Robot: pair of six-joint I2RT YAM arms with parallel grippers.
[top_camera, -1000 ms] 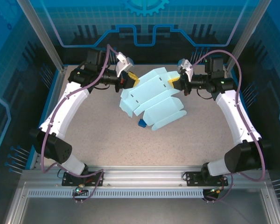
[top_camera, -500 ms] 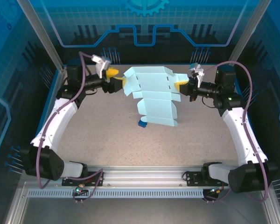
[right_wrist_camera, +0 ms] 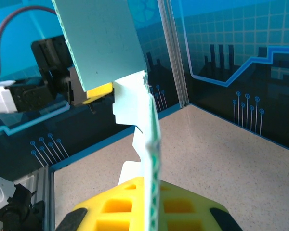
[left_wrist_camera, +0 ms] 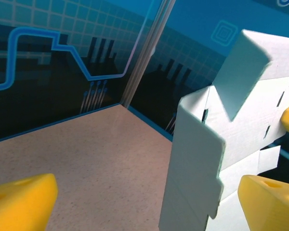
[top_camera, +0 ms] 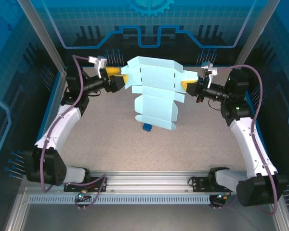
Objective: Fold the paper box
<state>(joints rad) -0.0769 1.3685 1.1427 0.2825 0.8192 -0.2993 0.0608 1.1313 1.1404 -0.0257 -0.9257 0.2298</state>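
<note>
We see the box point(top_camera: 156, 91) hanging clear of the table point(top_camera: 106, 139), toward the back, above a small blue cube point(top_camera: 147, 127). Our right gripper point(top_camera: 187, 85) pinches its right edge tight (the card sits edge-on between the pads). Our left gripper point(top_camera: 120, 78) gapes wide at the box's left edge, gripping nothing.

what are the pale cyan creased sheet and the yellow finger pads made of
Pale cyan creased sheet: thin card, matte; it holds sharp creases and die-cut slots, and its edge shows corrugated fluting. Yellow finger pads: probably moulded plastic or rubber, matte, with square recesses; the look leaves open which.
</note>
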